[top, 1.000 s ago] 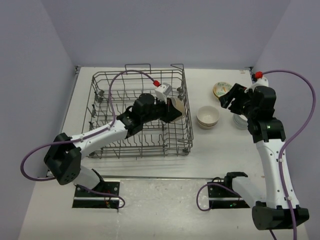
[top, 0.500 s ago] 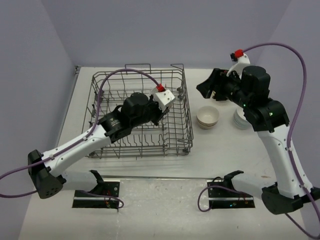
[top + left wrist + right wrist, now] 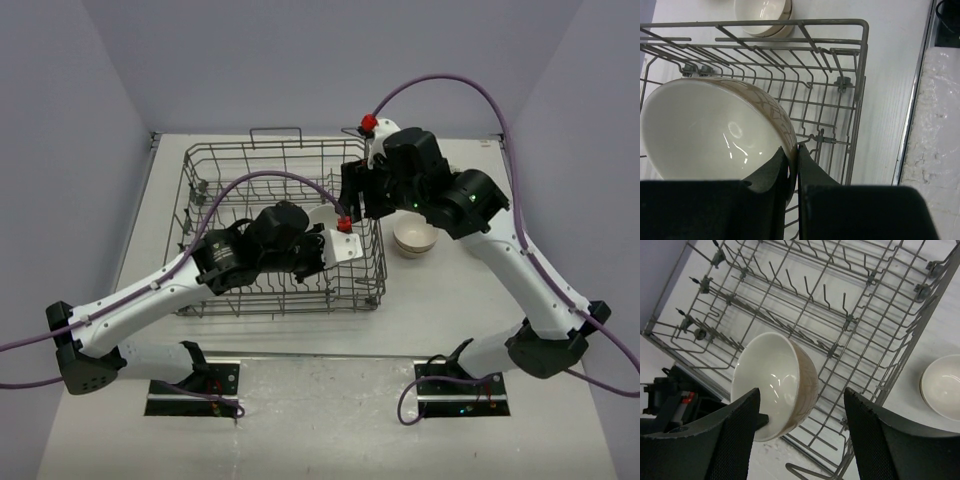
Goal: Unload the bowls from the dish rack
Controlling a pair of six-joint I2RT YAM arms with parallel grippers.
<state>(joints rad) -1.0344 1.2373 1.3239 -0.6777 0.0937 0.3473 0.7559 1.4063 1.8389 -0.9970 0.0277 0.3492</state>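
Left gripper (image 3: 792, 159) jaws pinch beige ceramic bowl (image 3: 705, 125) over grey wire dish rack (image 3: 860, 75); right gripper (image 3: 802, 395) jaws spread. Lift clear of tines (image 3: 825, 292).

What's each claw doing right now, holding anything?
Left claw: closed on the rim of the beige bowl.
Right claw: open, holding nothing.

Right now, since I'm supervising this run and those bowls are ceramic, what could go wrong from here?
1. The left gripper pinches the beige bowl only at its rim, tilted over the dish rack; it could slip and drop onto the wires.
2. The right gripper hangs open close over that bowl, so the arms might collide.
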